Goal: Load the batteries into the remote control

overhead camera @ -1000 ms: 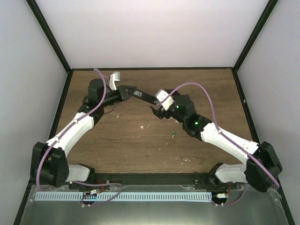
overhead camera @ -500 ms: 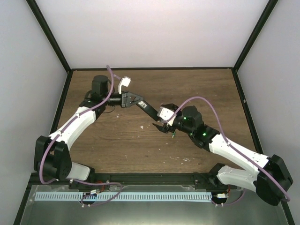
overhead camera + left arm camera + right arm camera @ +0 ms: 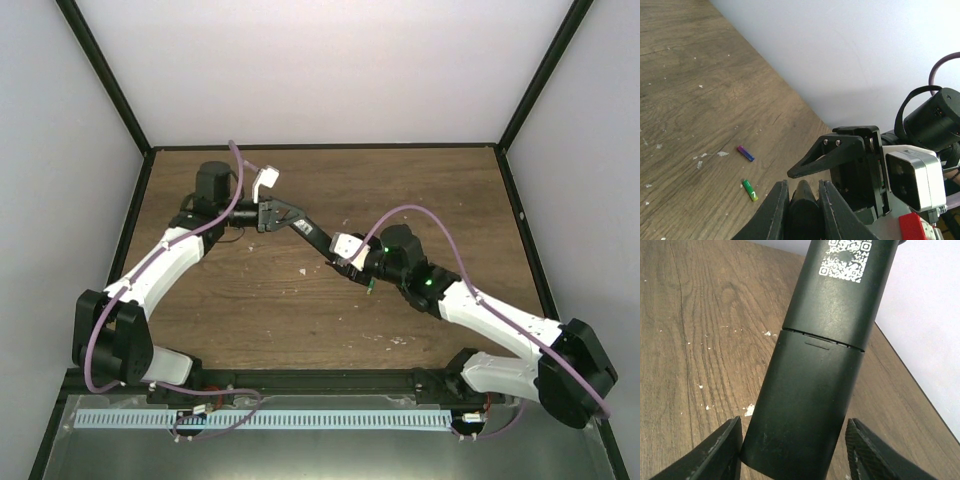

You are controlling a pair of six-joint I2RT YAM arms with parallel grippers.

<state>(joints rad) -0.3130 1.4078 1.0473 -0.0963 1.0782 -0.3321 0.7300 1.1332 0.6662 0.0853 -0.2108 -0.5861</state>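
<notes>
My left gripper [image 3: 285,218] [image 3: 803,184] is shut on one end of the remote control [image 3: 318,238], a slim black bar held above the table and pointing right. My right gripper [image 3: 348,262] [image 3: 794,422] straddles the remote's [image 3: 815,390] free end, where the battery cover shows its seam. Its left finger [image 3: 722,452] is at the cover's corner, and its right finger [image 3: 867,455] stands a small gap off. Both batteries lie on the wood below: a green one [image 3: 750,190] [image 3: 370,288] and a purple one [image 3: 745,153].
The wooden table [image 3: 250,300] is boxed in by white walls with black frame posts. Small white flecks [image 3: 749,410] dot the wood. A purple cable [image 3: 420,215] loops over my right arm, another over the left.
My right gripper has come forward onto the remote's free end and its jaws have narrowed around it. The left arm swung the remote lower and to the right, then held still.
</notes>
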